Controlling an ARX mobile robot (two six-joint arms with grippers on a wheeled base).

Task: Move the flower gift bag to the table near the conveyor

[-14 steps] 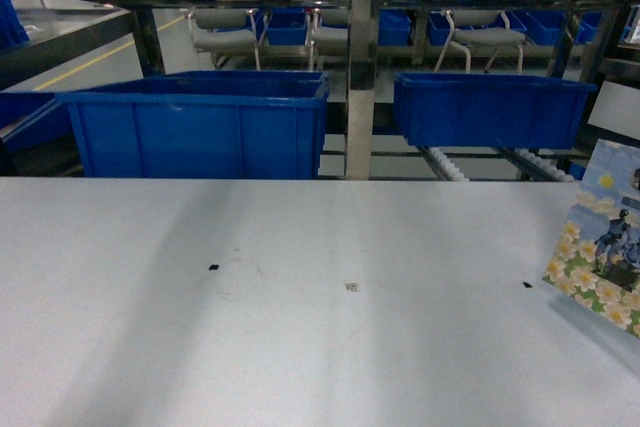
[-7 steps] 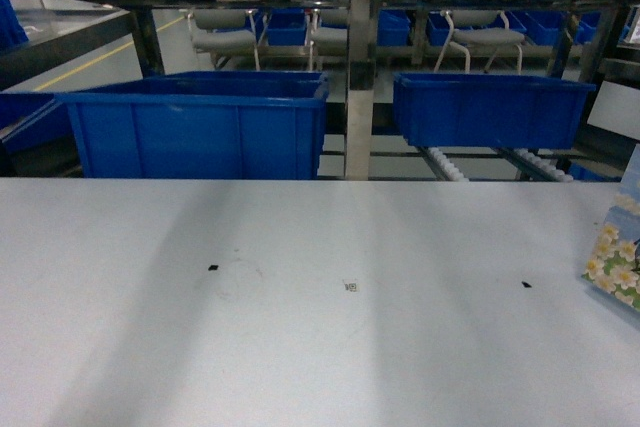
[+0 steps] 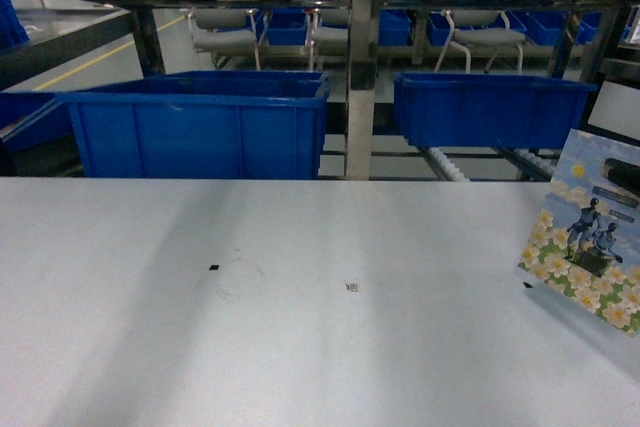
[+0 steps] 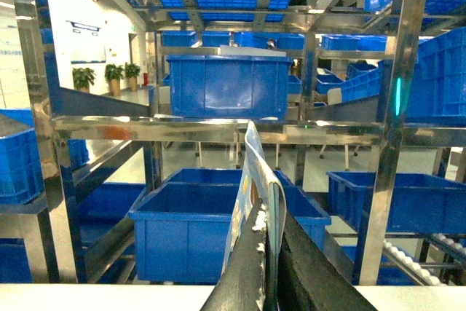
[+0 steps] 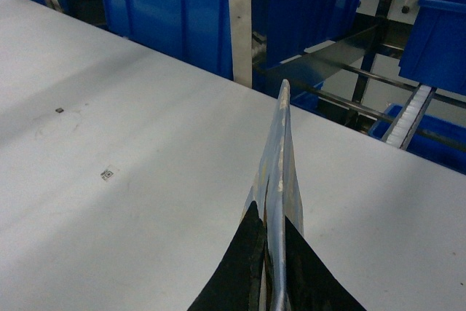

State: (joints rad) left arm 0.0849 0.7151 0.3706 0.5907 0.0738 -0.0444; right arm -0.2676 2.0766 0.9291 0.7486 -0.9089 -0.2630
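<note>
The flower gift bag (image 3: 585,247), pale blue with white-yellow flowers and two printed figures, hangs tilted at the right edge of the head view, over the white table (image 3: 300,327). A dark part of my right gripper (image 3: 622,175) shows at the bag's top. In the right wrist view the right gripper (image 5: 273,218) is shut on the bag (image 5: 281,151), seen edge-on above the table (image 5: 145,143). My left gripper (image 4: 268,225) is shut on the thin edge of a gift bag (image 4: 255,172) whose print I cannot make out. The conveyor (image 3: 445,162) runs beyond the table's far edge.
Two blue bins (image 3: 200,122) (image 3: 490,107) stand behind the table, in a steel rack with an upright post (image 3: 360,77). White conveyor rollers (image 5: 411,111) show at the table's far right. Small dark marks (image 3: 213,267) dot the tabletop.
The flower gift bag slid almost out of the head view to the right, then came back further left and higher than one second ago.
</note>
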